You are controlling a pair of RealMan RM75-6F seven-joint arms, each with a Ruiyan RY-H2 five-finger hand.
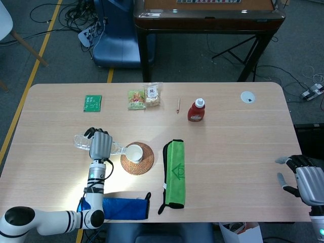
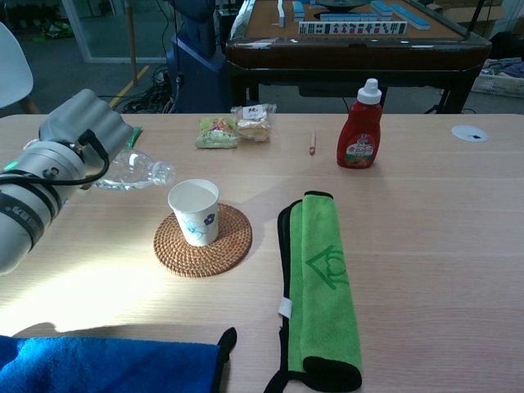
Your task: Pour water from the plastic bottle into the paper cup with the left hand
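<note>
My left hand point(image 1: 99, 144) point(image 2: 84, 131) grips a clear plastic bottle point(image 2: 135, 171) point(image 1: 81, 141) held on its side above the table, its neck pointing right toward the paper cup. The bottle's mouth point(image 2: 169, 173) hangs just left of the cup's rim. The white paper cup point(image 2: 195, 211) point(image 1: 134, 152) with a blue flower print stands upright on a round woven coaster point(image 2: 203, 241) point(image 1: 137, 158). My right hand point(image 1: 306, 179) hovers near the table's right front corner, fingers spread, holding nothing.
A folded green towel point(image 2: 322, 282) lies right of the coaster. A blue cloth point(image 2: 106, 367) sits at the front edge. At the back stand a red sauce bottle point(image 2: 360, 125), snack packets point(image 2: 233, 126), a pencil point(image 2: 312, 142) and a green packet point(image 1: 92, 103).
</note>
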